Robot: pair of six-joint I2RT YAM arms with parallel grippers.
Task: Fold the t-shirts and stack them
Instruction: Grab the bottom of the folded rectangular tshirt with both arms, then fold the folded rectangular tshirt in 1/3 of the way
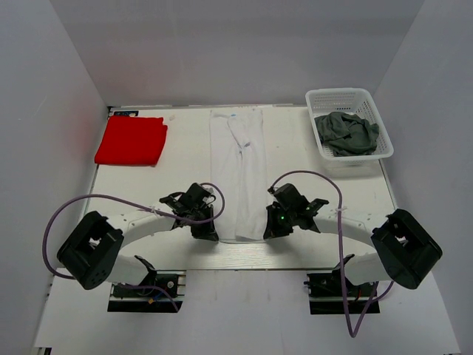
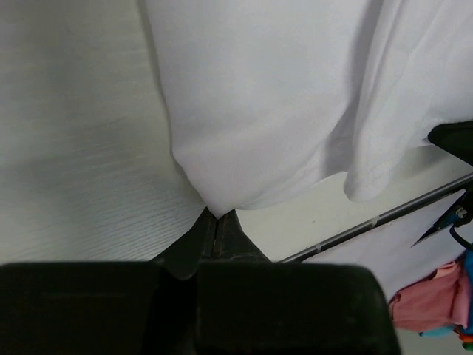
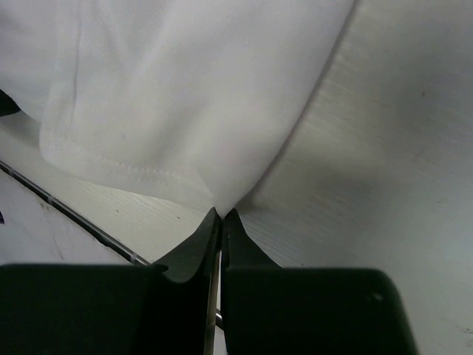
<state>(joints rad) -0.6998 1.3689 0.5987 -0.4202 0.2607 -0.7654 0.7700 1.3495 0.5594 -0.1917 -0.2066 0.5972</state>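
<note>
Where basket (image 1: 340,94) stands far right, crumpled grey t-shirt (image 1: 346,133) lies inside.

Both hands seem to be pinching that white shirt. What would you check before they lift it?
1. Left hand shut on a near corner of the white shirt: ok.
2. Right hand shut on the other near corner: ok.
3. Every cloth layer caught in each pinch: cannot tell.
4. White shirt lying in a straight long strip: ok.
5. Red shirt folded, apart from the white one: ok.
6. Grey shirt in the basket, out of the way: ok.
</note>
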